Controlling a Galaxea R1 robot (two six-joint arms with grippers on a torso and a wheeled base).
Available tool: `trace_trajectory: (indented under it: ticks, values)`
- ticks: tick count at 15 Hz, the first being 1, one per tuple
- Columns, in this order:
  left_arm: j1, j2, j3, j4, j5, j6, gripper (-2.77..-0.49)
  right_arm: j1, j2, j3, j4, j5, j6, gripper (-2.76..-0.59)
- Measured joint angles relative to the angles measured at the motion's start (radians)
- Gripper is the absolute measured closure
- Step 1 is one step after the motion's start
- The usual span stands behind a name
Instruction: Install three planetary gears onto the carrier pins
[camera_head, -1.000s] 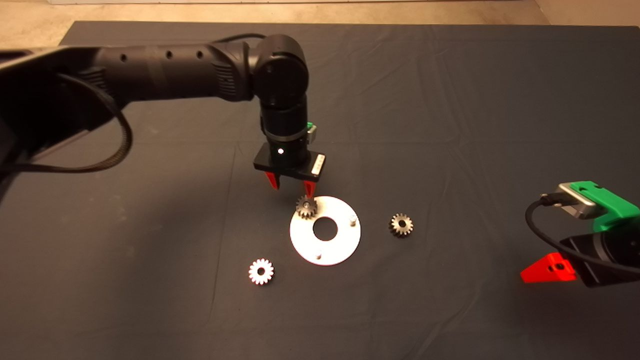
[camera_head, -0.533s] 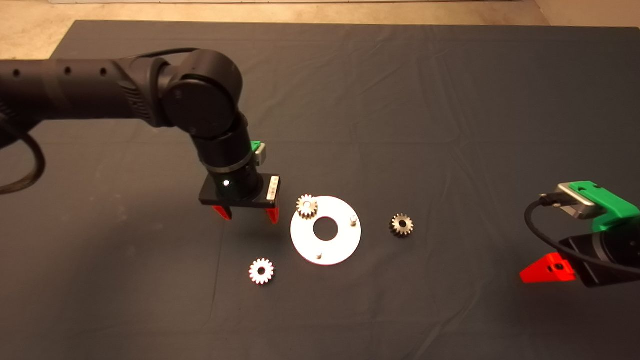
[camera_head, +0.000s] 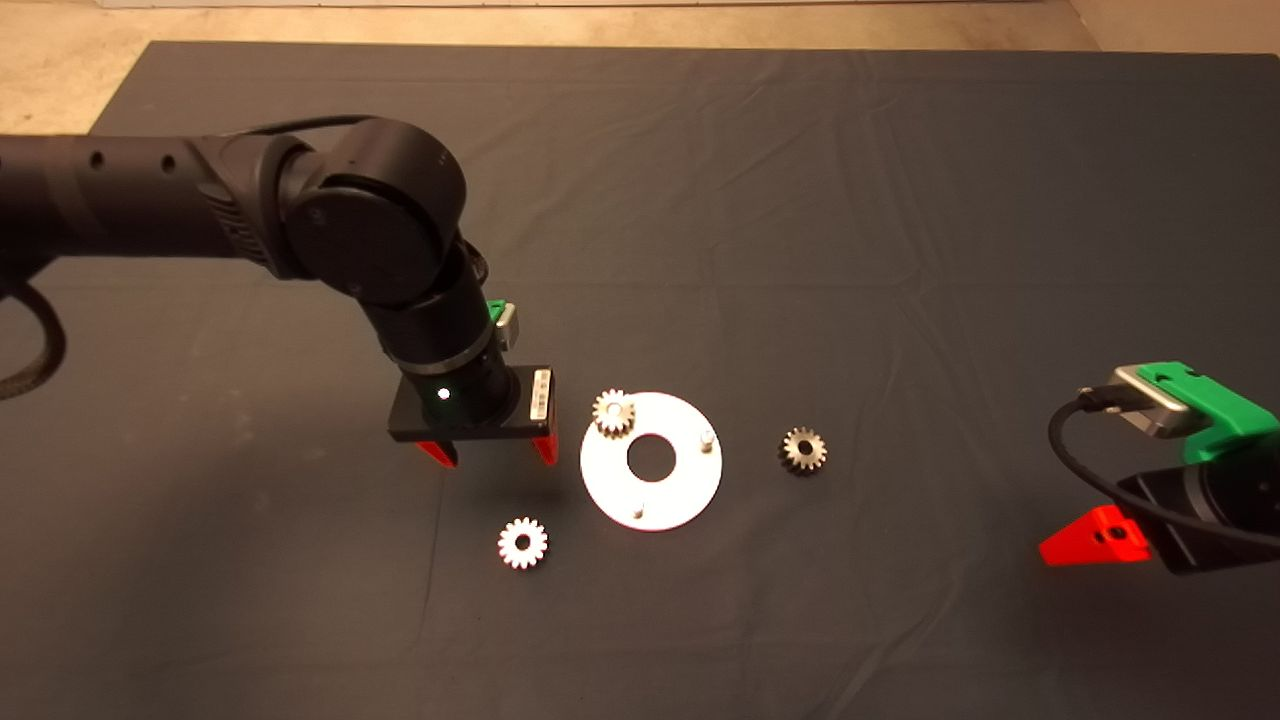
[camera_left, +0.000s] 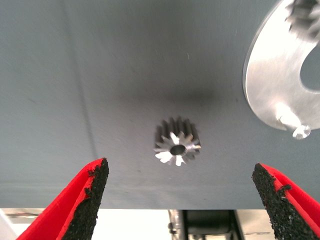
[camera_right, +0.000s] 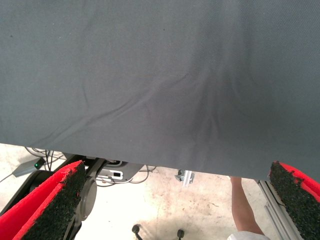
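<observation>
From the left edge of the head view I see my left arm reaching in over the dark mat (camera_head: 900, 200). Its left gripper (camera_head: 488, 453) hangs above the mat with its red fingers spread wide and nothing between them. Just below it in that view, a loose gear (camera_head: 523, 543) lies flat on the mat; in the left wrist view this same gear (camera_left: 177, 142) sits between the two open fingers (camera_left: 90, 197), not touched by either.

To the right of the gripper lies the white disc (camera_head: 651, 495), flat on the mat, with a large centre hole. A seated gear (camera_head: 613, 411) rests on the disc's upper-left part, over one pin. Two bare pins stand up from the disc: one at its right side (camera_head: 706, 438) and one near its lower edge (camera_head: 637, 513).

Further right, apart from the disc, a darker gear (camera_head: 802, 449) lies on the mat.

At the lower right edge my right gripper (camera_head: 1095, 537) waits, parked. Its wrist view shows its fingers (camera_right: 55, 200) wide apart, gripping nothing, with the mat's edge and a person's arm (camera_right: 242, 205) beyond.
</observation>
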Motion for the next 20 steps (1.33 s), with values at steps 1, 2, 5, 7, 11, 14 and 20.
trace_trajectory:
  ticks: [1, 2, 5, 7, 11, 14, 20]
  values:
    - [0.015, 0.000, 0.020, 0.013, -0.004, -0.031, -2.04, 0.000, 0.000, 0.000, 0.000, 0.000, 0.000, -2.73]
    - [0.028, 0.000, 0.040, 0.030, -0.009, -0.044, -2.04, 0.000, 0.000, 0.000, 0.000, -0.001, 0.000, -2.73]
    - [0.068, -0.018, 0.079, 0.074, -0.013, -0.057, -2.04, 0.000, 0.000, 0.000, 0.000, -0.001, 0.000, -2.73]
    - [0.083, -0.025, 0.094, 0.091, -0.013, -0.079, -2.04, 0.000, 0.000, 0.000, 0.000, 0.000, 0.000, -2.73]
    - [0.111, -0.025, 0.096, 0.140, -0.012, -0.094, -2.04, 0.000, 0.000, 0.000, 0.000, 0.000, 0.000, -2.73]
    - [0.159, -0.026, 0.100, 0.149, -0.011, -0.098, -2.04, 0.000, 0.000, 0.000, 0.000, 0.000, 0.000, -2.73]
    - [0.178, -0.022, 0.100, 0.189, -0.012, -0.098, -2.04, 0.000, 0.001, 0.000, 0.000, 0.000, 0.000, -2.73]
